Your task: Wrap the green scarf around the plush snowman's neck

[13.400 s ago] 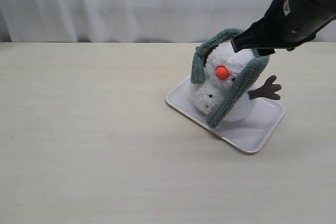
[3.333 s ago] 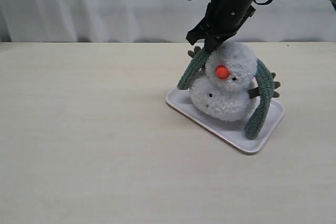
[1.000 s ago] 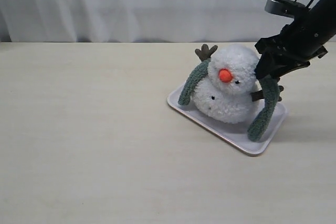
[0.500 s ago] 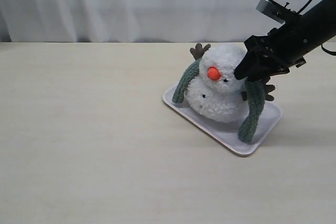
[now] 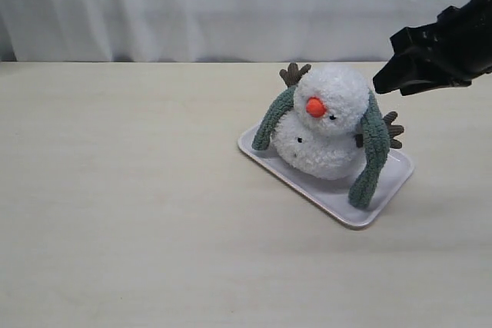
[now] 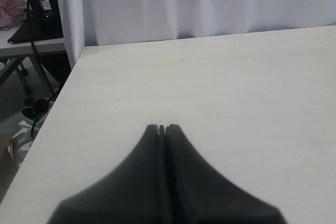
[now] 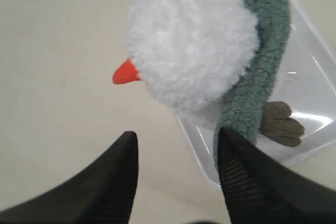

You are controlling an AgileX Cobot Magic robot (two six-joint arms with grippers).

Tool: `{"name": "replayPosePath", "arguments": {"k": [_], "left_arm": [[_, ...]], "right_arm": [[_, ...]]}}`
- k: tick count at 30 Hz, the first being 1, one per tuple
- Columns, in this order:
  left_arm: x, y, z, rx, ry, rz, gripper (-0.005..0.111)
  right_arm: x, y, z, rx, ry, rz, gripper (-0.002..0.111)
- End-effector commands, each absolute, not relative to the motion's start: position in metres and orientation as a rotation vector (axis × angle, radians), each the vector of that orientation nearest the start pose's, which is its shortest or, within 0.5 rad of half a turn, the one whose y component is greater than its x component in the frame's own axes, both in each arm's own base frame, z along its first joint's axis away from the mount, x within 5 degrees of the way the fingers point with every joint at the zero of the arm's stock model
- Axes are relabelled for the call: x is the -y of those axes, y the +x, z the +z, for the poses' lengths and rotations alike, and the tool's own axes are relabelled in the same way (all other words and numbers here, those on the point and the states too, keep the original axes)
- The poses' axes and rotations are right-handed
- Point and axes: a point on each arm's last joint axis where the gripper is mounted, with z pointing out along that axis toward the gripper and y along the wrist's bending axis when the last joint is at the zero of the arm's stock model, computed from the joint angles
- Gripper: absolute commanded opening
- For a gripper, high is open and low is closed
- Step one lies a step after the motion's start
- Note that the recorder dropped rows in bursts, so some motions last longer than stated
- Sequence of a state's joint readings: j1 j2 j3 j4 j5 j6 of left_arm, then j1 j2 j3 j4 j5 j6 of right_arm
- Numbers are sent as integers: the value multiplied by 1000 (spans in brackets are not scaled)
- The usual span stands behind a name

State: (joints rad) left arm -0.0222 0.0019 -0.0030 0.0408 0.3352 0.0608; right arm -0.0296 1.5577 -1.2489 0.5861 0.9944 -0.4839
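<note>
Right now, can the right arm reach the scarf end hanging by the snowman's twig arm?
Probably yes. The right end effector is open, hovering just above and beside the plush snowman, and nothing sits between it and the green scarf draped down that side.

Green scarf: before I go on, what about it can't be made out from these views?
- Exterior view: the plush snowman hides with its head how the green scarf runs behind the neck.
- Right wrist view: the head covers the body and the scarf's far end, and the frame edge cuts off the tray.
- Left wrist view: it shows only bare table and the shut left gripper, with no scarf in view.
</note>
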Motion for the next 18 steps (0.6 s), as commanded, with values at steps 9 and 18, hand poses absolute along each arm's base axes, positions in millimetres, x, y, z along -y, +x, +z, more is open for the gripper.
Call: {"name": "replayPosePath", "arguments": {"k": [9, 18], "left_arm": [[0, 54, 184, -1804, 99, 71, 0], [0, 54, 184, -1804, 99, 71, 0]], "right_arm": [[-28, 254, 200, -2443, -132, 492, 54], [-24, 268, 154, -2512, -66, 464, 61]]}}
